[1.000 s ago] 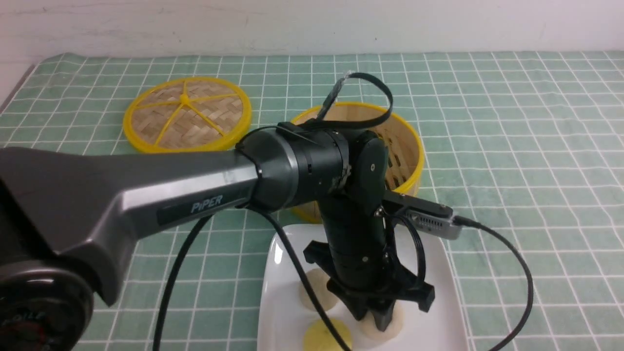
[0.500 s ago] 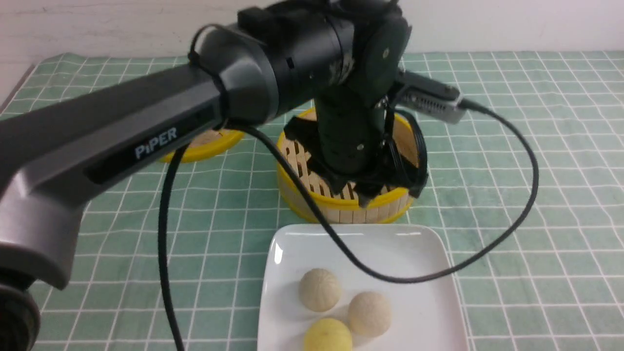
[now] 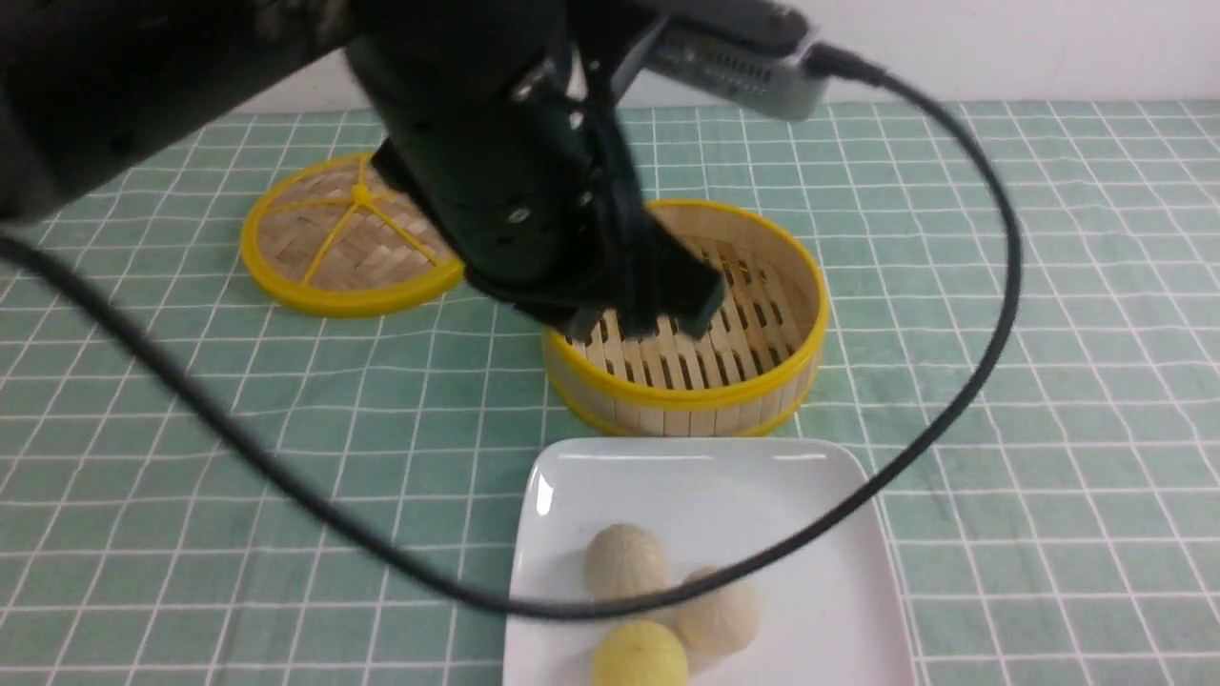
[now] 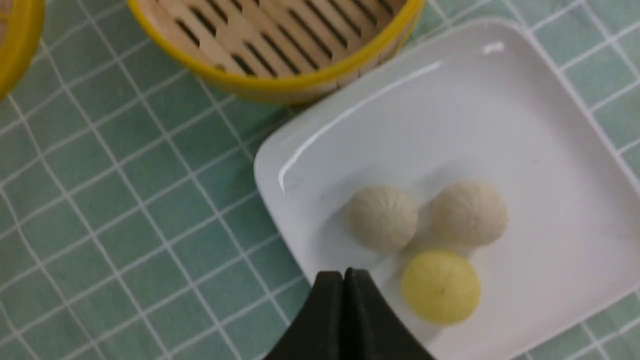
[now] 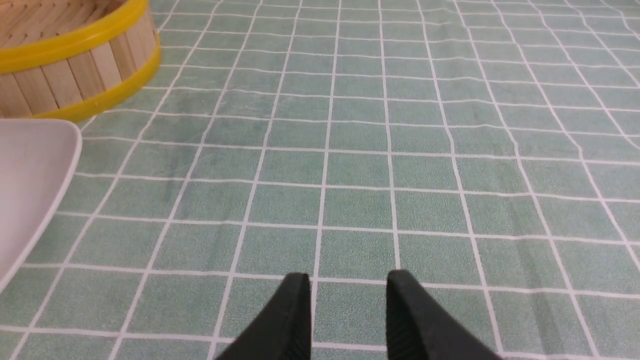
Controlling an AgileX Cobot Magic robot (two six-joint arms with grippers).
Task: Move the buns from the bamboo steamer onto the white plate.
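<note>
Buns point(image 4: 382, 217): two, side by side, lay near middle of white plate point(image 4: 500, 100), beside yellow bun point(image 4: 440, 287). Bamboo steamer point(image 3: 686, 414): visible floor bare. Left gripper point(image 4: 344, 280): pinched together, empty. Right gripper point(image 5: 347, 285): parted, empty. Transfer judged complete; high retreat advised, keeping cable point(image 3: 991, 286) off buns.

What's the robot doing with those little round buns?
It is moving buns out of the round bamboo steamer with yellow rims onto the glossy white square plate. Both pale cream ribbed buns lie on the plate now, beside a brighter yellow bun, and the part of the steamer floor that shows is bare. The left arm's end effector is shut with nothing in it; the right end effector is open over the green checked cloth. The job looks done.
</note>
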